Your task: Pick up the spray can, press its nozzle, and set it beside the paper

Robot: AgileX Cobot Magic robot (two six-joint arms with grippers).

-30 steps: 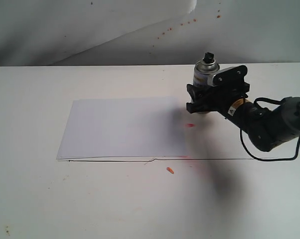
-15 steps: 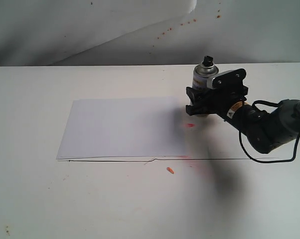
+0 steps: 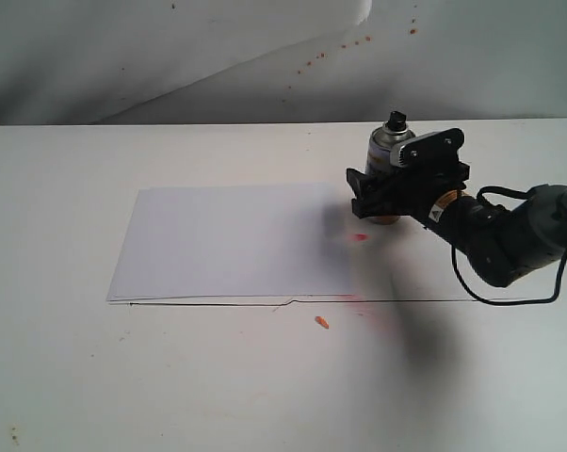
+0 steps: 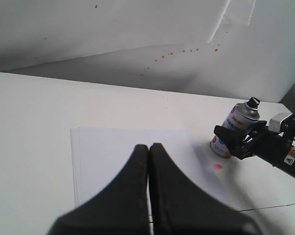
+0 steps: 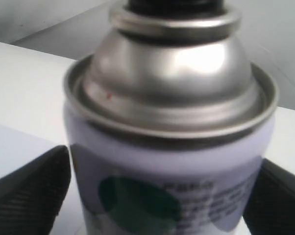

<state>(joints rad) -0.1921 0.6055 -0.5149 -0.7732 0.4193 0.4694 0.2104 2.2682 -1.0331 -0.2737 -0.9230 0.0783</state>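
print on spray can (image 5: 169, 122), blurred, unreadable

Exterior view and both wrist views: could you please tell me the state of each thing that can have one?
spray can: upright, let go on the table, at the paper's right edge.
nozzle: on top of the can, nothing pressing it.
paper: lying flat, unfolded.
right gripper: fingers open around the spray can.
left gripper: fingers shut together, holding nothing.
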